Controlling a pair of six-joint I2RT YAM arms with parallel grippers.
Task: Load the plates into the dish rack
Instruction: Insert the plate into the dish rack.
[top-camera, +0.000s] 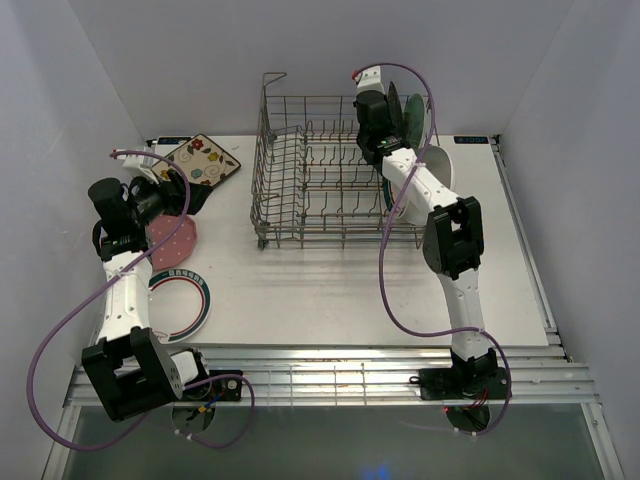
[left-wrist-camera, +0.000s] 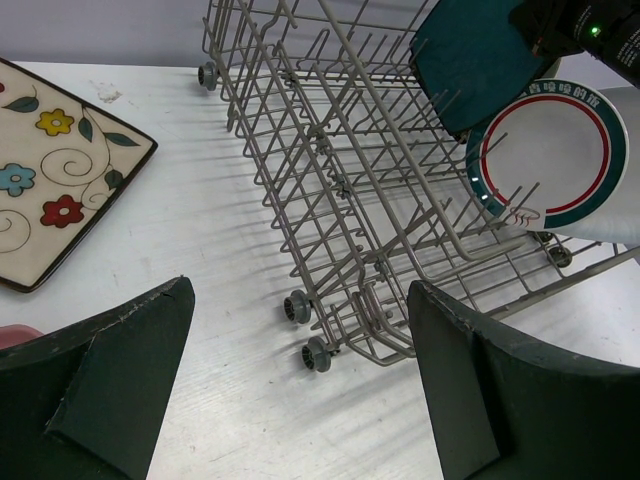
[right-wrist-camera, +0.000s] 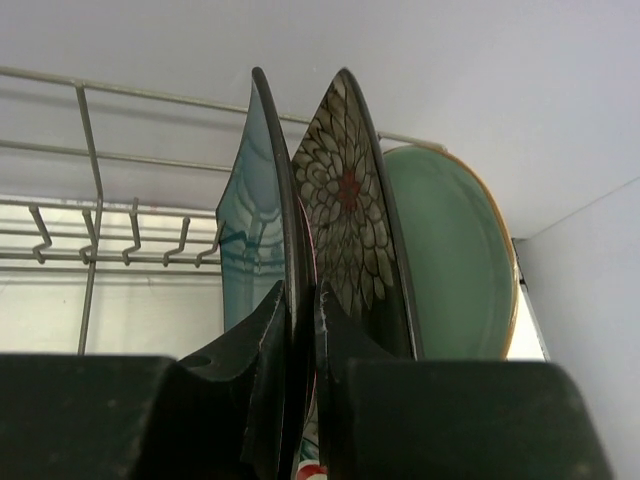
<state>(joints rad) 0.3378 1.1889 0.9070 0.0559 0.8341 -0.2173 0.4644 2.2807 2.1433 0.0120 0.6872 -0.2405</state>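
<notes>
The grey wire dish rack (top-camera: 320, 190) stands mid-table. My right gripper (top-camera: 378, 128) is at its right end, shut on the rim of the teal square plate (right-wrist-camera: 250, 230), held upright. Beside it stand the black floral square plate (right-wrist-camera: 350, 210) and the mint round plate (right-wrist-camera: 450, 260). A green-rimmed white plate (left-wrist-camera: 550, 150) stands in the rack in front of the teal plate (left-wrist-camera: 480, 60). My left gripper (left-wrist-camera: 300, 370) is open and empty over the table, above the pink dotted plate (top-camera: 172, 240). The cream floral square plate (top-camera: 203, 160) and another green-rimmed round plate (top-camera: 182, 302) lie at the left.
A plain white plate (top-camera: 442, 162) leans at the rack's right end. The rack (left-wrist-camera: 340, 180) has small wheels at its near corner. White walls close in the table on three sides. A metal rail runs along the near edge.
</notes>
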